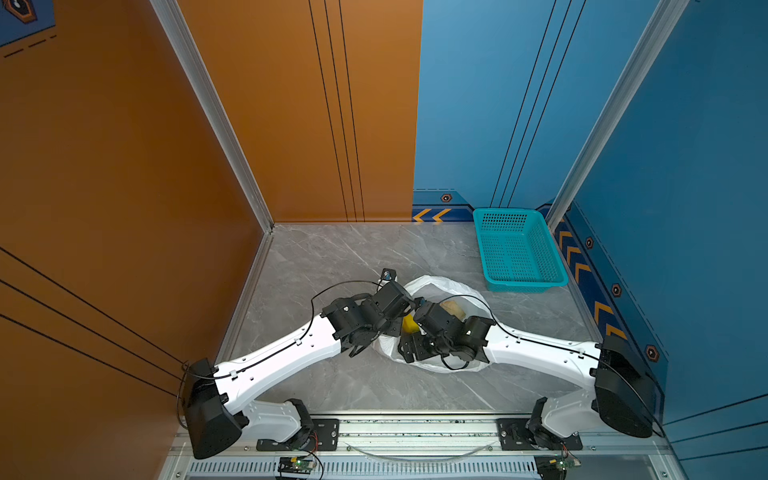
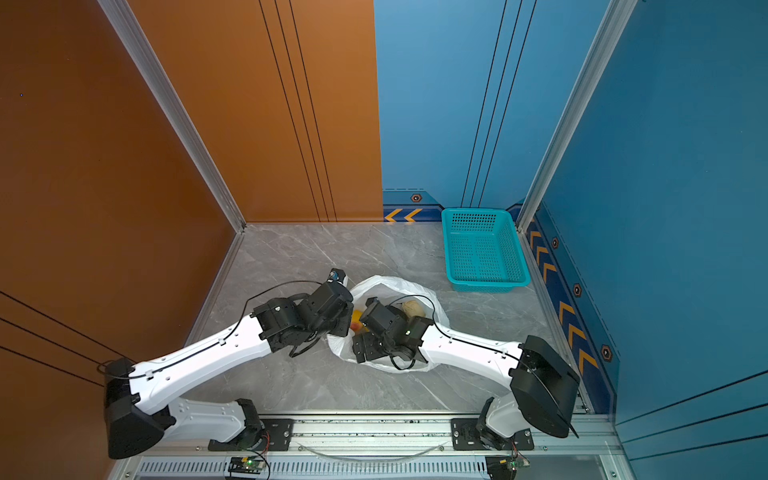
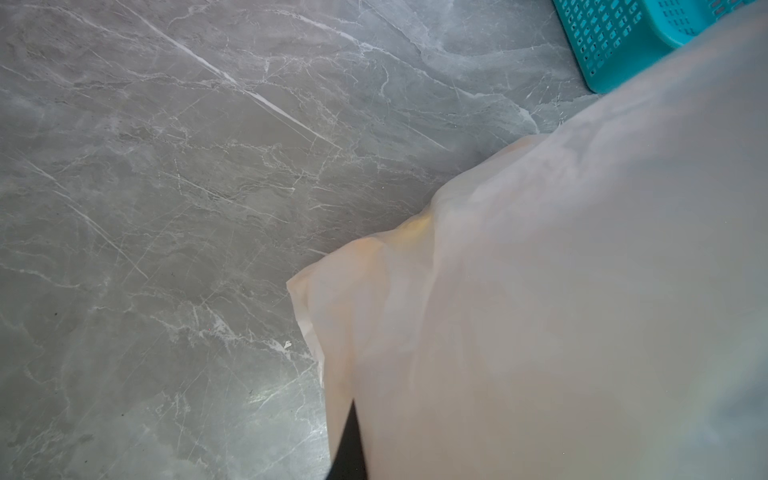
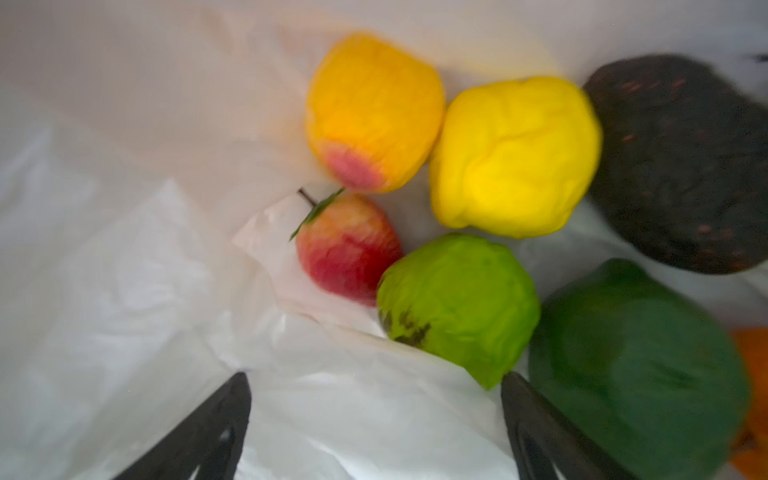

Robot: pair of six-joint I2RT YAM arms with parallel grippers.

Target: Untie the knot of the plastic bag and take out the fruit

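Our right gripper (image 4: 374, 378) is hovering released over the fruit (image 4: 515, 158) while our left gripper (image 3: 349, 444) is clenching the plastic bag (image 3: 540, 291) open.

My table (image 1: 332, 257) was grey, veined like marble. The bag (image 1: 434, 286) lay on it near the middle, its near edge hard to make out. The basket (image 1: 542, 249) stood in the far right corner, apart from the bag.

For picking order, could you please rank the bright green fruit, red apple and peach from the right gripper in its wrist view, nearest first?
1. bright green fruit, beside the right gripper
2. red apple, just beyond it
3. peach, behind the apple
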